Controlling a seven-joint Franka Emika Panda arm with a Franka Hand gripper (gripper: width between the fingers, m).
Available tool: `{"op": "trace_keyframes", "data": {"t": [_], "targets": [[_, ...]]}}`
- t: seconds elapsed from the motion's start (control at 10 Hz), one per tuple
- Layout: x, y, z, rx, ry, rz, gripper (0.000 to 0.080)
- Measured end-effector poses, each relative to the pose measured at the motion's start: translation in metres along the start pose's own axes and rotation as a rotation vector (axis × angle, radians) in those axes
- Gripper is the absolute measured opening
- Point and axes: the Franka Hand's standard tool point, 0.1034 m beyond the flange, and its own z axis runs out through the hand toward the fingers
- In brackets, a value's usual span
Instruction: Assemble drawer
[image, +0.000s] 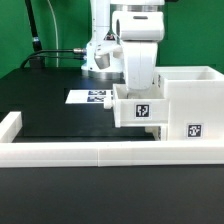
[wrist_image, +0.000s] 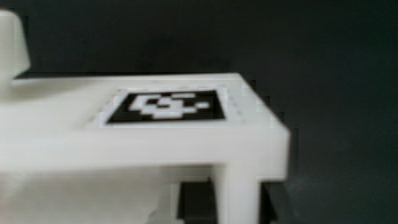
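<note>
No words, brand names or numbers can be read anywhere. The only signs are a triangular warning label on the robot arm and black-and-white square marker tags, whose patterns are coded blocks and not letters. In the exterior view one tag (image: 142, 111) stands on the front face of a small white tray (image: 135, 108), and another tag (image: 193, 130) stands on the front wall of the large housing (image: 190, 105). The marker board (image: 93, 97) lying on the counter (image: 50, 105) carries several printed tags, too small to tell apart. The wrist view shows one blurred tag (wrist_image: 169, 106) on a flat white face of a drawer part (wrist_image: 160, 140).
</note>
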Motion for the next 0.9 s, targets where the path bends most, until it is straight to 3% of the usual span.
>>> {"op": "trace_keyframes", "data": {"t": [0.9], "targets": [[0.0008, 0.0012, 0.0001, 0.008, -0.012, 0.006, 0.0041]]}}
